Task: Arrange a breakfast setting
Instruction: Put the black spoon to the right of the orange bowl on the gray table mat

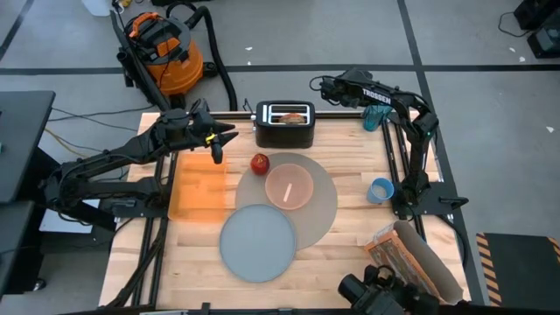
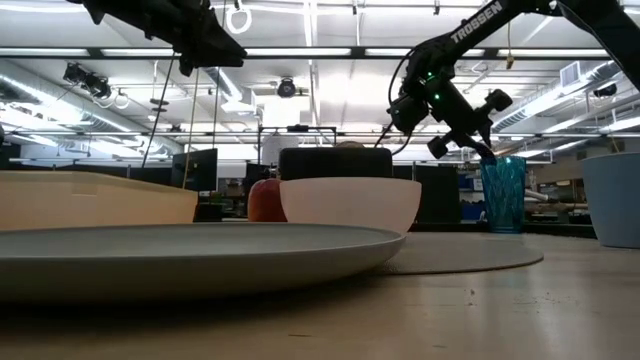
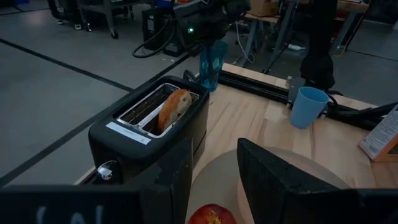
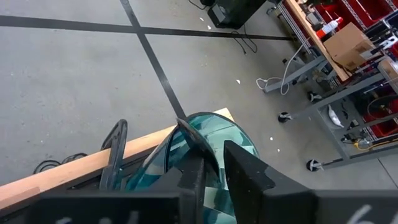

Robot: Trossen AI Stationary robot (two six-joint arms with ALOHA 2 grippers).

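We start with the desk (image 1: 350, 254), which fills the middle of the high view. On it, at centre, lies the large round grey mat (image 1: 324, 206), with the smaller grey plate (image 1: 256, 242) overlapping its lower-left edge and the translucent pink bowl (image 1: 289, 186) sitting on it. The red apple (image 1: 260, 163) rests at the mat's upper-left rim. The orange cereal box (image 1: 394, 249) lies at lower right, the small blue cup (image 1: 380, 190) at the right edge, and an orange tray (image 1: 197, 188) to the left.

The black toaster (image 1: 284, 124) stands at top centre with the bagel (image 3: 173, 107) upright in a slot. The right gripper (image 1: 374, 98) hangs at upper right over the teal cup (image 4: 211, 149); its fingers (image 4: 245, 168) straddle the rim and appear to be closing on it, though we cannot tell whether they grip yet. The left gripper (image 1: 217, 147) hovers above the tray's top edge, fingers (image 3: 273, 180) parted and grasping nothing.

To do this step well, we judge the right arm should seat one finger inside the rim and one outside, clench fully, then lift straight up (the glass looks slippery).

Only the left wrist view shows the bagel clearly; only the right wrist view shows finger against rim. The low view alone shows both arms well above the desk. We see no spoon.
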